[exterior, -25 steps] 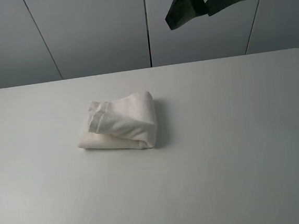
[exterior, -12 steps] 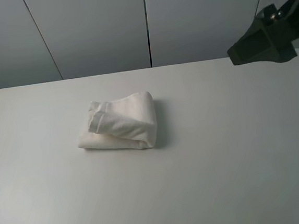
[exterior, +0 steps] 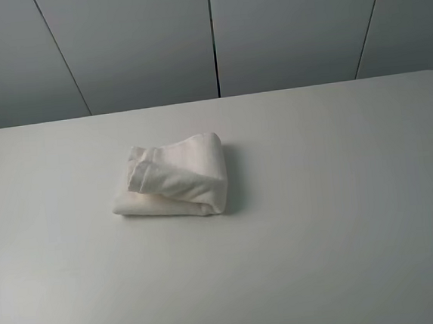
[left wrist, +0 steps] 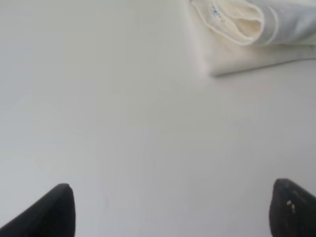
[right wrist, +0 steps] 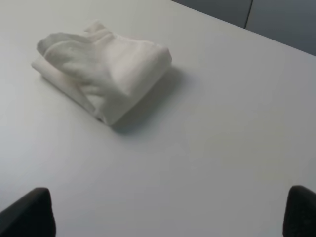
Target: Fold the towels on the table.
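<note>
Towel (exterior: 172, 179): soft white terry cloth, woven band. Table (exterior: 320, 221): smooth matt.

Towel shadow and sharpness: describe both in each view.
Exterior high: the towel is fairly sharp and casts a soft shadow on the table along its right side. Right wrist: a soft shadow lies beside the fold facing the camera, edges slightly soft. Left wrist: only a corner shows, with a thin dark shadow line; the left tool tips are blurred.
</note>
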